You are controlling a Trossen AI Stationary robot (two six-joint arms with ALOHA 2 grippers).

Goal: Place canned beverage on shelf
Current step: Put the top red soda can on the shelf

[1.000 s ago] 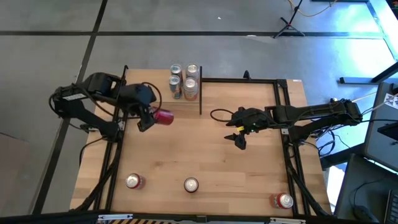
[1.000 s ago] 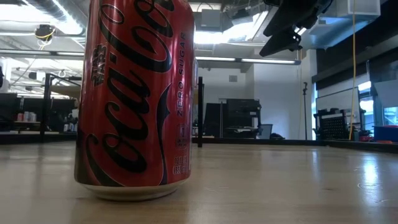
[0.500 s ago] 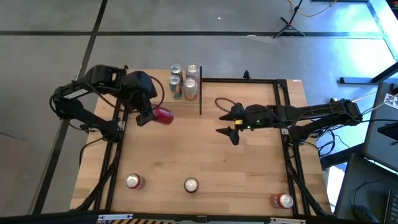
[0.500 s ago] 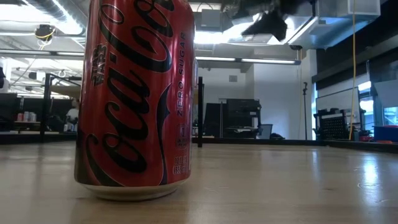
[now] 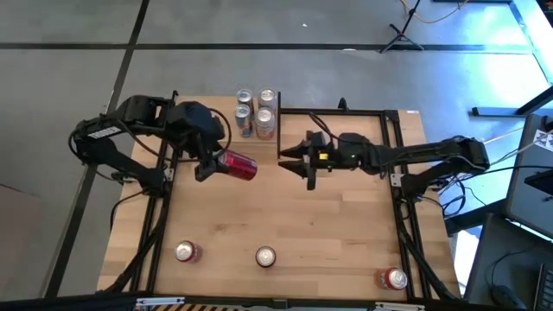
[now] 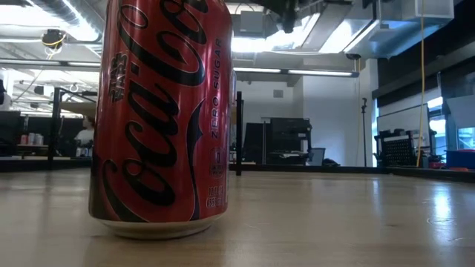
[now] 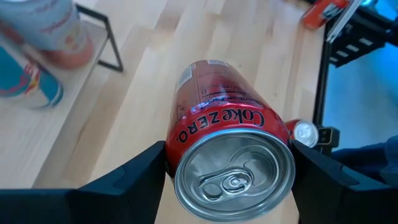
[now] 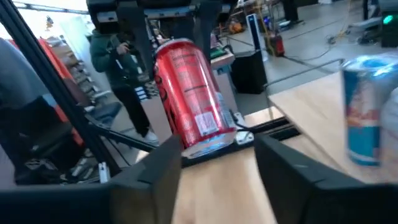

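My left gripper is shut on a red Coke Zero can above the table, left of middle. The can also shows in the right wrist view. My right gripper is open and empty just right of the can, fingers pointing at it. In the right wrist view its fingers stand apart in front of the can. The shelf, a small light-wood board with thin black posts, stands at the far edge. Several cans stand upright on it. My left gripper pinches the can's side wall near its top end between its two fingers, one on each side. The fingers lie across the can. The can is lifted clear of the table and slants steeply, its bottom down and toward my right gripper.
Three red cans stand upright near the near edge; the middle one fills the low view. A black frame runs along the far right of the table. A person stands beyond the table.
My right gripper has gone toward the table's left and far edges, up to the held can, and has turned to point at it. My left gripper has gone a little toward the table's right and has tipped the can, which now lies longer toward my right gripper.
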